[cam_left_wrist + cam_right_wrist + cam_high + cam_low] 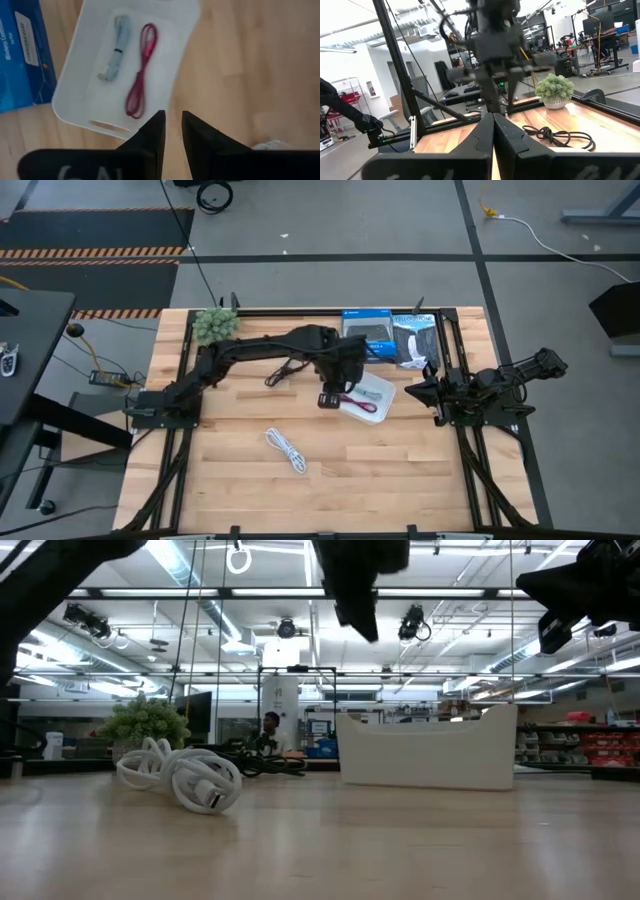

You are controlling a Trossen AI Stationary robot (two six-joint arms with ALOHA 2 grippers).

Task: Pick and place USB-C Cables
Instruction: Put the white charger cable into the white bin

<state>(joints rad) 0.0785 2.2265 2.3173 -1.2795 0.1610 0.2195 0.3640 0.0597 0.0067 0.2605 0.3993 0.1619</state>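
The white tray [383,386] [85,90] stands right of the table's middle. In it the dark red cable [140,75] and the grey-blue cable [115,55] lie side by side on its floor. The white cable [286,450] [185,778] lies coiled on the wood nearer the front edge. The black cable [283,372] [560,136] lies on the wood under the left arm. My left gripper [330,399] [173,120] hovers above the tray's near-left rim, slightly open and empty. My right gripper [425,390] [493,122] waits shut at the table's right side.
A blue box [366,330] and a black-and-white package [415,340] lie at the far edge behind the tray. A small green plant [215,325] stands at the far-left corner. Bare wood stretches across the near half of the table around the white cable.
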